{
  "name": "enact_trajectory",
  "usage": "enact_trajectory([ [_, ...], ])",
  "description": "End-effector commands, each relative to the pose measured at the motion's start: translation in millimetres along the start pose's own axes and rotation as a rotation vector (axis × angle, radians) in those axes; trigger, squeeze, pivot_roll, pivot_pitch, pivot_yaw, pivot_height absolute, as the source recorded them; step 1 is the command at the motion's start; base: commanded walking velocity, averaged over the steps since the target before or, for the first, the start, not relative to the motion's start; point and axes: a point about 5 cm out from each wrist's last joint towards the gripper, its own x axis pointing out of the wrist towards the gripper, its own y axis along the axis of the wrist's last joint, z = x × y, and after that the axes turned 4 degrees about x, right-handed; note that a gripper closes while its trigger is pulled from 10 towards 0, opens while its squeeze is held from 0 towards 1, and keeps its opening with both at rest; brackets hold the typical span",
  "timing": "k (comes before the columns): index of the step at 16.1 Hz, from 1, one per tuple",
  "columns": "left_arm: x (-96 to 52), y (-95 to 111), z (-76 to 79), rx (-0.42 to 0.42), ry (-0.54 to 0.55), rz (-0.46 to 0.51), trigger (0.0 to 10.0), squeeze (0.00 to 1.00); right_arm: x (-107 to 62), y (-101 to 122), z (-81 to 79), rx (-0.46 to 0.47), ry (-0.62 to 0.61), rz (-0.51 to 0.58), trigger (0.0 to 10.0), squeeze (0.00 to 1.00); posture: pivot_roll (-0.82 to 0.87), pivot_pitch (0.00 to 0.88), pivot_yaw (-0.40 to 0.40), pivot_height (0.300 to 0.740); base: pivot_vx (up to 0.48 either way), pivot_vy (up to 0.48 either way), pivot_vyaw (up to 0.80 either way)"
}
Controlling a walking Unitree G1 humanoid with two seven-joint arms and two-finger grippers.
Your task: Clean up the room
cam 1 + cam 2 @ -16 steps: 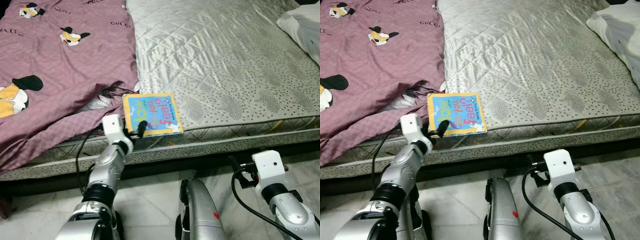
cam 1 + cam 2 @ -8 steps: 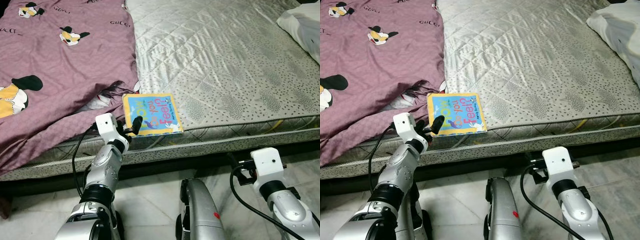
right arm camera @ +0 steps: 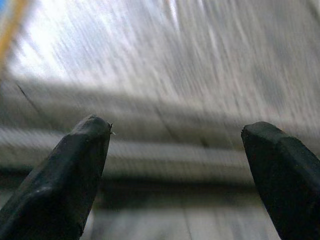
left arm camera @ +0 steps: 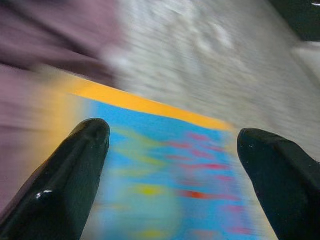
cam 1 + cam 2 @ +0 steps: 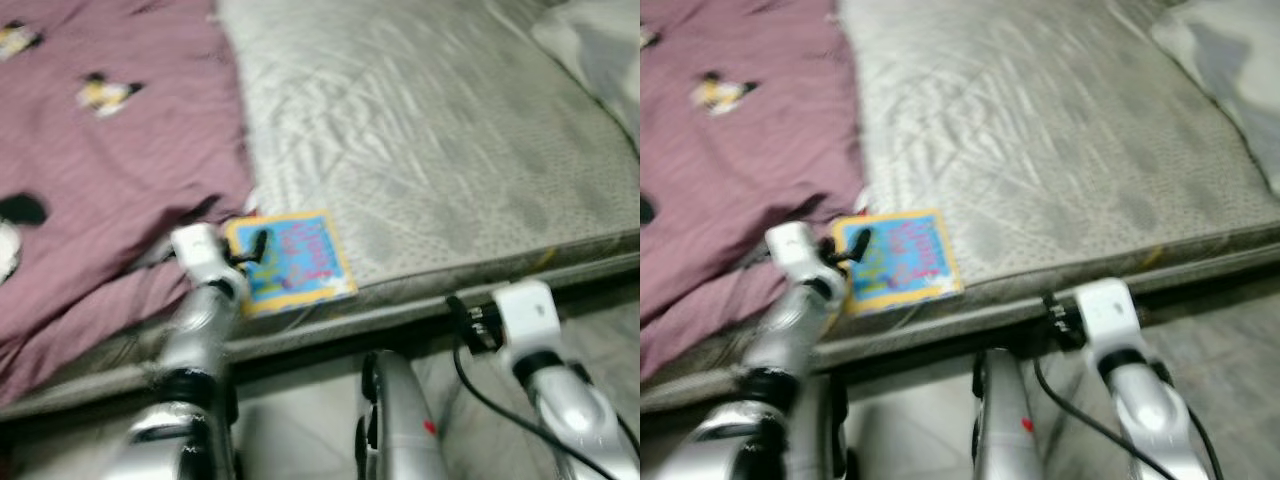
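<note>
Left eye view, blurred: the book is lying at the bed's near edge beside the purple blanket, the left gripper reaching over it. Left wrist view: its fingers are spreading wide above the book. Right wrist view: the right gripper is gaping before the bed's side.

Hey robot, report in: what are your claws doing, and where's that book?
Left claw open, over the book. Right claw open, raised at the mattress edge. Book flat on the mattress by the purple blanket. Nothing in the way.
</note>
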Motion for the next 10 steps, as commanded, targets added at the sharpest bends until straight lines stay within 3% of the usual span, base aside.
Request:
enact_trajectory([
  [1,-6.1,-9,-4.7,0.007,0.021,-0.028,10.0,0.0,-1.4,0,2.1,-0.001,-0.009,-0.003,10.0,0.0,-0.24,0.232,-0.043,0.555,0.0,0.0,0.0],
  [5,-12.6,-23,1.2,-0.01,0.032,-0.055,10.0,0.0,1.1,0,1.0,-0.001,-0.004,0.003,10.0,0.0,-0.24,0.231,-0.041,0.555,0.0,0.0,0.0],
  [10,-35.9,-17,-0.9,0.016,0.144,0.043,10.0,0.0,7.0,1,3.4,-0.003,-0.006,0.003,10.0,0.0,-0.21,0.229,-0.036,0.555,0.0,0.0,0.0],
])
